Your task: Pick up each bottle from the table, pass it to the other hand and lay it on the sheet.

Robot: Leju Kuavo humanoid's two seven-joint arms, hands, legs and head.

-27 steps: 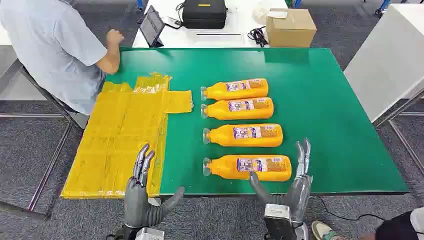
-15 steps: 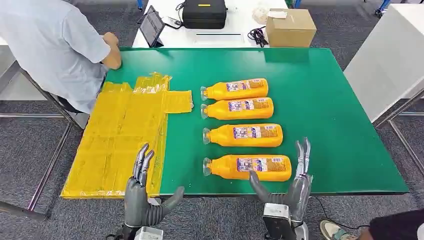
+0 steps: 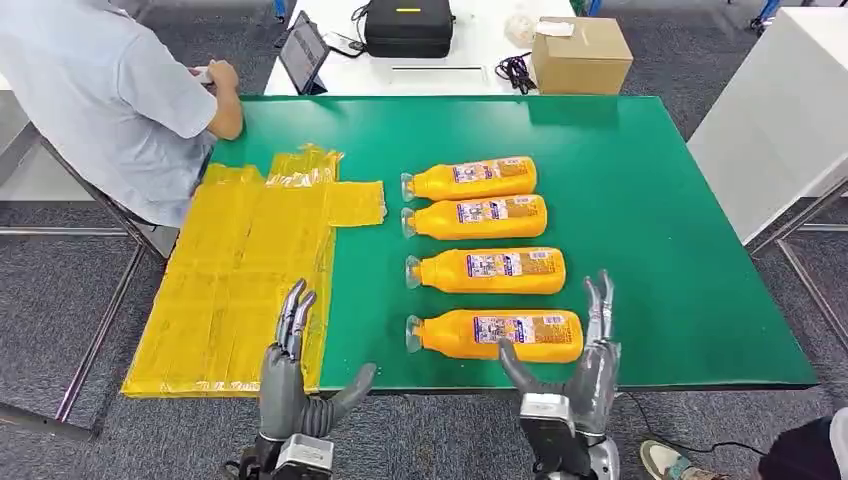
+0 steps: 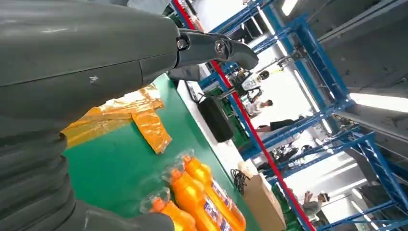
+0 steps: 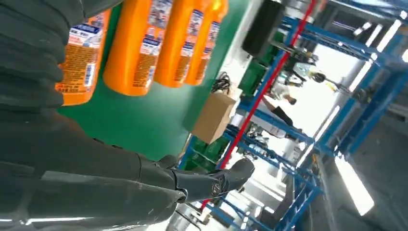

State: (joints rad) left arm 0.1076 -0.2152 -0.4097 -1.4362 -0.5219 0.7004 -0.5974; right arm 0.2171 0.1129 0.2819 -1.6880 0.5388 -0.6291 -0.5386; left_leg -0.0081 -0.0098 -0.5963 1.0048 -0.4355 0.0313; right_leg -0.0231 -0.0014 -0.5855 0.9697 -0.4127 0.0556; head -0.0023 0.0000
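Note:
Several orange bottles lie side by side on the green table [image 3: 650,200], caps pointing left; the nearest bottle [image 3: 497,336] is close to the front edge, the farthest bottle [image 3: 470,179] at mid table. A yellow sheet [image 3: 240,270] covers the table's left part. My right hand [image 3: 582,372] stands upright at the front edge, just right of the nearest bottle, fingers spread and holding nothing. My left hand [image 3: 297,385] is raised at the sheet's near corner, also empty with fingers apart. In the right wrist view the bottles [image 5: 139,48] lie beyond my hand [image 5: 96,183].
A person [image 3: 100,100] in a grey shirt leans at the table's far left corner. Behind the green table stand a tablet [image 3: 303,52], a black case [image 3: 408,27], cables and a cardboard box [image 3: 580,55]. A white table [image 3: 790,110] stands to the right.
Both my hands have shifted slightly, the left a little rightward, the right a little left and lower. The person's arm has drawn back toward their body. The bottles have not moved.

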